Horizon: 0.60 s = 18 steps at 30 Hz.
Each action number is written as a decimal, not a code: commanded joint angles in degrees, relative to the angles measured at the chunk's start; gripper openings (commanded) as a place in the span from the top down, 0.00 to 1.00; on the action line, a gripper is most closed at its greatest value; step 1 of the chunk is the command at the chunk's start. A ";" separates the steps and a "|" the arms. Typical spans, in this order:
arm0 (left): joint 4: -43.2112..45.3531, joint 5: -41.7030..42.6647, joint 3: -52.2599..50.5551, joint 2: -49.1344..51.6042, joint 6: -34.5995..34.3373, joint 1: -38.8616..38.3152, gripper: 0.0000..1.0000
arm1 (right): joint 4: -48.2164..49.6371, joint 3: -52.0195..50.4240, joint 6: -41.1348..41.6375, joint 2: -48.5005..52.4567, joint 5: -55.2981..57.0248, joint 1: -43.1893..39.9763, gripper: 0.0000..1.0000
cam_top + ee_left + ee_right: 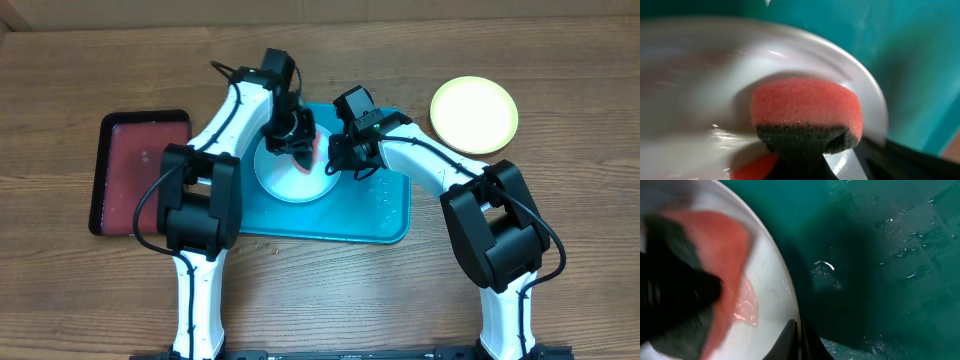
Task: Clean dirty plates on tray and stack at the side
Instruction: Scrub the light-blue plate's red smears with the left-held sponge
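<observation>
Overhead view shows you the big blue tray (pixel 375 215) in the middle of the frame, lying flat on the brown worktop (pixel 80 60). On the left half of that tray sits the white plate (pixel 283 182). Your left claw (pixel 292 138) is over the top part of the plate, and it is closed tight on a sponge (pixel 306 152). In the left wrist view you can see the sponge up close. It is red on one side and dark on the other, and it is squashed in the claw and pressed against the white plate. Your right claw (pixel 338 160) is at the right edge of the same plate. In the right wrist view its two fingers are shut together at the bottom of the frame, right where the plate's rim ends, so it looks like it pinches the rim. Small water drops (pixel 900 252) shine on the bare tray on the right side of that view. The yellow-green plate (pixel 474 114) lies by itself on the worktop in the upper right of the overhead frame, off the tray. A dark red tray (pixel 140 172) lies on the left side of the frame.
</observation>
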 commanded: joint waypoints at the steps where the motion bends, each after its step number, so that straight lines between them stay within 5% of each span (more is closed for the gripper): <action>1: -1.20 6.32 -0.90 1.11 7.58 -0.17 0.96 | -0.98 -0.57 -3.10 1.11 -0.35 0.90 0.96; 6: -3.10 -0.02 -0.90 1.11 7.74 -0.17 0.96 | -1.44 -0.57 -3.08 1.11 -0.35 0.90 0.96; 14: -11.02 -31.50 -0.35 1.11 -4.00 0.59 0.96 | -1.81 -0.57 -3.08 1.11 -0.33 0.90 0.96; 18: -13.25 -37.77 1.81 1.11 -6.99 1.44 0.96 | -1.84 -0.57 -3.08 1.11 -0.33 0.90 0.96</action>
